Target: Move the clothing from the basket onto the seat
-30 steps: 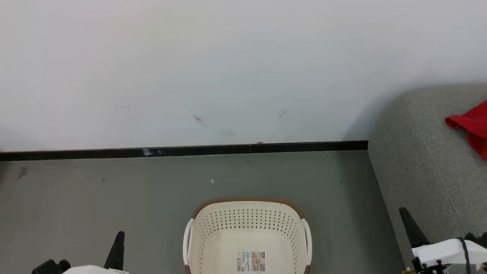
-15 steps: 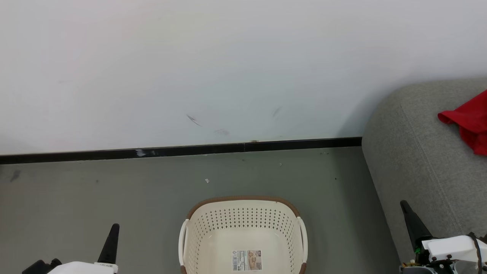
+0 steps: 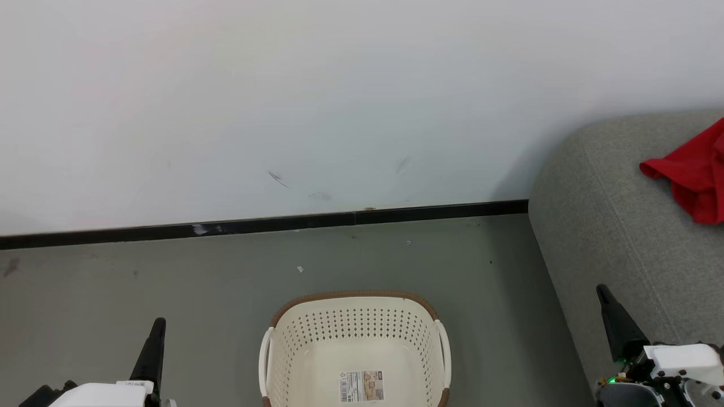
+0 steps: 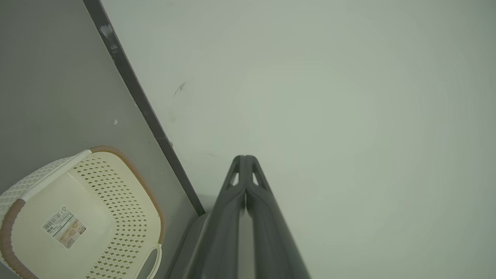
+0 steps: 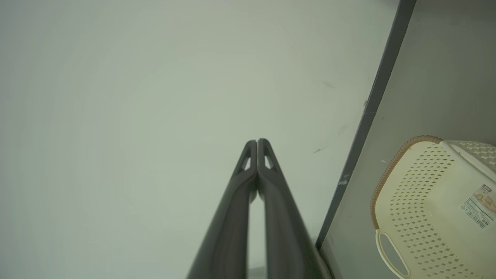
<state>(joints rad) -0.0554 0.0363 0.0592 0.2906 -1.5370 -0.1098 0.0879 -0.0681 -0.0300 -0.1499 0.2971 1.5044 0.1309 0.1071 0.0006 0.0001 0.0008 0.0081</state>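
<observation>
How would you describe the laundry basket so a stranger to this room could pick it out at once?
Find the white wall with its black skirting strip; on the grey floor before it, left of the grey sofa, stands the basket. It is cream plastic with perforated sides, a brown rim and a sticker on its bottom, unlike the sofa bearing red clothing.

White-housed left claw (image 3: 159, 326), right claw (image 3: 603, 294): long dark tapered fingers (image 4: 228, 221).

Location: plain indoor room furnished like a living space. Indicators: bare white wall (image 3: 339, 85) with scuffs, black skirting strip (image 3: 283, 223), smooth grey floor (image 3: 113, 282), grey fabric sofa (image 3: 594, 226), laundry basket (image 3: 353, 322).
</observation>
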